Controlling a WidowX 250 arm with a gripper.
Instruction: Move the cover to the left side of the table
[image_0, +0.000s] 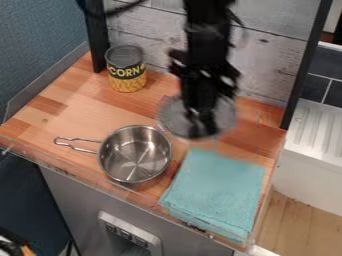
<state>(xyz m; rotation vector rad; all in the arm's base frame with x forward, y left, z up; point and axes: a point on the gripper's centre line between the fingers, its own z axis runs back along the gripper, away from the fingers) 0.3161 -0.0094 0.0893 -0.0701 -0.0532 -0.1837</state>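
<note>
Just past the middle of the desk (63, 112), toward one o'clock, the black hand (202, 125) hangs down over the round grey cover (227, 116), its arm coming in from twelve o'clock. Hand and cover are both blurred, so I cannot tell whether the hand is spread, pressed together or pinching the cover, nor whether the cover touches the desk. Reading the clock from the cover, the shiny metal pot (135, 154) sits near it at eight o'clock, upright and uncovered, its wire handle pointing between nine and ten. The folded turquoise cloth (217, 190) lies flat between five and six, near the pot, reaching the desk's near edge. The can of corn (126, 70) stands upright between ten and eleven, well apart from the cloth and close to a black post (97, 35). Another post (307, 65) rises at two o'clock, with the whitish plank wall (270, 55) between the posts. Farther out, past the desk's edge at three o'clock, is a white ribbed surface (314, 130).
</note>
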